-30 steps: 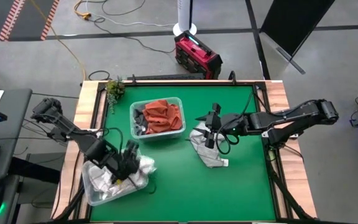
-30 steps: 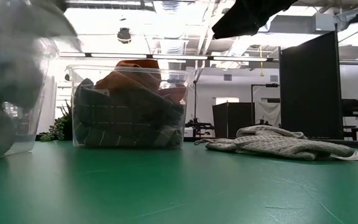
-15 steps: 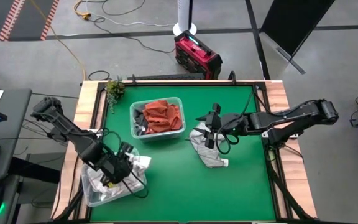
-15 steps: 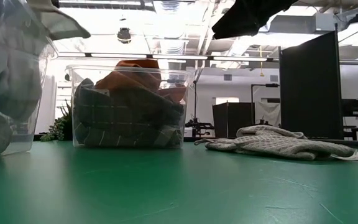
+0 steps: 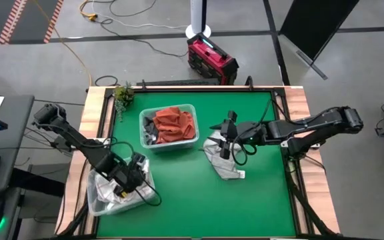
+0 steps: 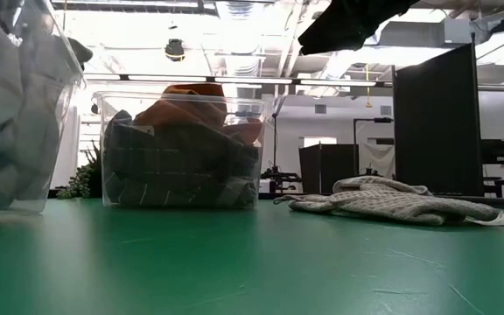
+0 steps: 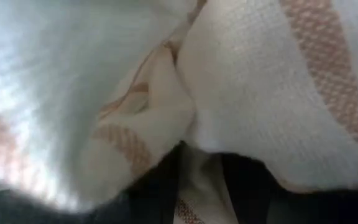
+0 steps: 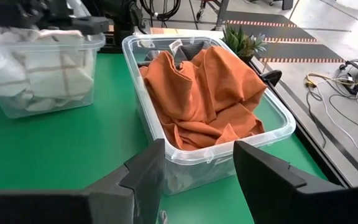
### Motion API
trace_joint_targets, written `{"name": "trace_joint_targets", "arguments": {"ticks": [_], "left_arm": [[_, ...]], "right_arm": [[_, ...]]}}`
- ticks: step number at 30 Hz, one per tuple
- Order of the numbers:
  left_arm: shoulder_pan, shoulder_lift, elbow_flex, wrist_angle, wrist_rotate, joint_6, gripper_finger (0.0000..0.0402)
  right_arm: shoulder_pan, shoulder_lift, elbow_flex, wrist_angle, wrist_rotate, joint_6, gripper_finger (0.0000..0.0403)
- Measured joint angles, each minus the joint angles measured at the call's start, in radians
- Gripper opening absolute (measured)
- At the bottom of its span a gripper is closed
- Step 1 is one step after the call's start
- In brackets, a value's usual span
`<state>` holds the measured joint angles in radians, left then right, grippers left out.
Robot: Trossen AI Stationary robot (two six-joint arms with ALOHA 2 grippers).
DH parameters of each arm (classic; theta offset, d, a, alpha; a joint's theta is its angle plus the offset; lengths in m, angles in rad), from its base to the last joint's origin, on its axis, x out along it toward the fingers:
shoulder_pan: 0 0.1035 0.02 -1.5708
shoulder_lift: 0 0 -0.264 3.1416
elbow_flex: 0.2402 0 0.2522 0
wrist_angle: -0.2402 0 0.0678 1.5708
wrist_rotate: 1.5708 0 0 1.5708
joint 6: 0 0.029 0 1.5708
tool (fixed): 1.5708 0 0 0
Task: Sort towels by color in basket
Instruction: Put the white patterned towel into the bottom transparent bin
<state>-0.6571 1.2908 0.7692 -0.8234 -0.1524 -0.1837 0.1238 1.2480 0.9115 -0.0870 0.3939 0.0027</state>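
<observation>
My left gripper (image 5: pixel 131 179) is down inside the clear basket (image 5: pixel 95 200) at the table's near left corner, part open amid a white towel with thin red grid lines (image 7: pixel 260 93) that fills the left wrist view. More white cloth lies in that basket (image 8: pixel 42 68). My right gripper (image 5: pixel 223 145) hovers open over the crumpled grey towel (image 5: pixel 224 163) lying on the green mat, right of the middle. A second clear basket (image 5: pixel 143 130) farther back holds rust orange towels (image 8: pixel 204 87) and dark grey and plaid ones (image 6: pixel 173 171). My left gripper has its two fingers apart amid the white red-grid towel (image 7: pixel 197 180), coming from above into the basket. The cloth bunches slack around the fingers and rests on the other white towels in the basket.
A small plant (image 5: pixel 123 97) stands at the table's far left corner. Wooden rails edge the table left and right. Bare green mat (image 5: pixel 199 207) spreads along the near edge between the baskets and the grey towel. A red device (image 5: pixel 212 59) sits on the floor beyond the far edge.
My left gripper has moved down and toward the table's left edge, into the near basket. The towel, which bulged over the basket's right rim, now lies inside. The basket has shifted a little. My right arm has kept still.
</observation>
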Motion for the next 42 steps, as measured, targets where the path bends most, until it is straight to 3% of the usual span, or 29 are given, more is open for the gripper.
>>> {"name": "trace_joint_targets", "arguments": {"ticks": [6,13,18,22,26,30,35,42], "left_arm": [[-0.009,0.003,0.125,-0.053,0.019,0.086,0.0113],[-0.06,0.001,0.272,-0.21,-0.113,0.205,0.0113],[-0.111,0.006,0.244,-0.202,-0.098,0.288,0.0113],[-0.114,0.027,0.153,-0.11,-0.016,0.304,0.0112],[-0.114,0.054,0.057,-0.002,0.09,0.343,0.0093],[-0.115,0.075,0.03,0.031,0.111,0.371,0.0065],[-0.115,0.082,0.048,0.027,0.118,0.412,0.0038],[-0.117,0.086,0.247,-0.166,0.021,0.356,0.002]], "right_arm": [[0.0,0.0,0.0,-0.007,0.0,0.004,0.0219],[0.0,0.0,0.0,-0.014,0.0,0.009,0.0219],[0.0,0.0,0.0,-0.012,0.0,0.008,0.0219],[0.0,0.0,0.0,-0.01,0.0,0.011,0.0219],[0.0,0.0,0.0,-0.01,0.0,0.016,0.0219],[0.0,0.0,0.0,-0.01,0.0,0.016,0.0219],[0.0,0.0,0.0,-0.014,0.0,0.016,0.0219],[0.0,0.0,0.0,-0.038,0.0,0.017,0.0219]]}}
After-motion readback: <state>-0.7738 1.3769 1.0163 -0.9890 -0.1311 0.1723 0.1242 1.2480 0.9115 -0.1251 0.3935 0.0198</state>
